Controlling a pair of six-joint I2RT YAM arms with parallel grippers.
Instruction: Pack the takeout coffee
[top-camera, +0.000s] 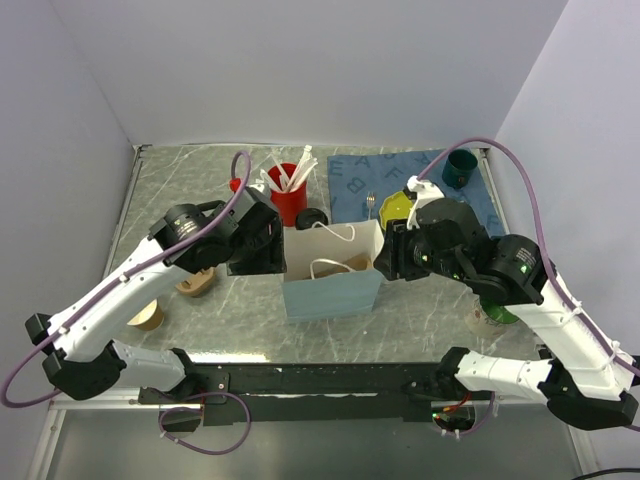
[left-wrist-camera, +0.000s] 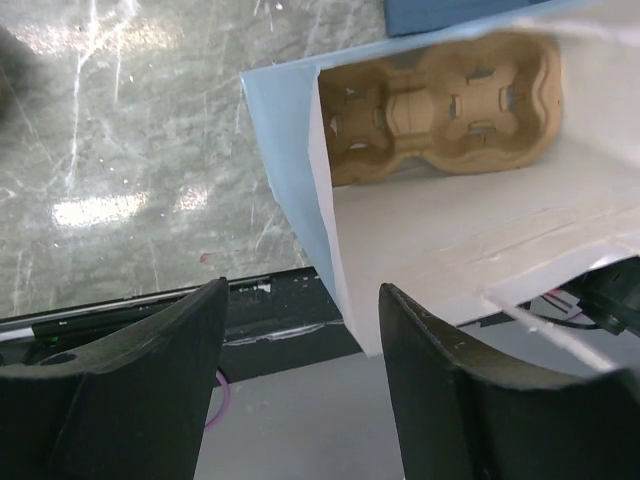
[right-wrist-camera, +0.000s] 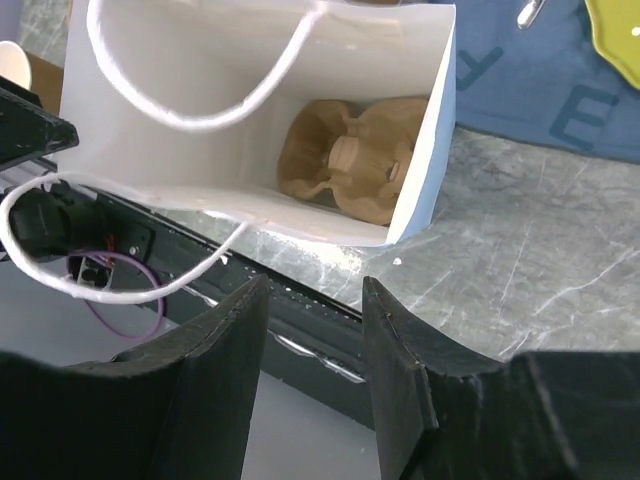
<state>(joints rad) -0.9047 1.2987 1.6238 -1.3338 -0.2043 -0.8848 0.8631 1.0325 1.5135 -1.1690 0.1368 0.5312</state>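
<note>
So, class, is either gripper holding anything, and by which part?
Nothing is held. The left gripper and the right gripper are both open, one at each side of the bag, with nothing between their fingers.

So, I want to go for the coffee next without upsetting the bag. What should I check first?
1. Bag upright, mouth open: ok.
2. Carrier lying at the bag's bottom: ok.
3. Left gripper open and empty: ok.
4. Right gripper open and empty: ok.
5. Handle clear of the mouth: not ok, it loops across.
6. Coffee in the bag: not ok, it stands behind the bag by the red cup.
</note>
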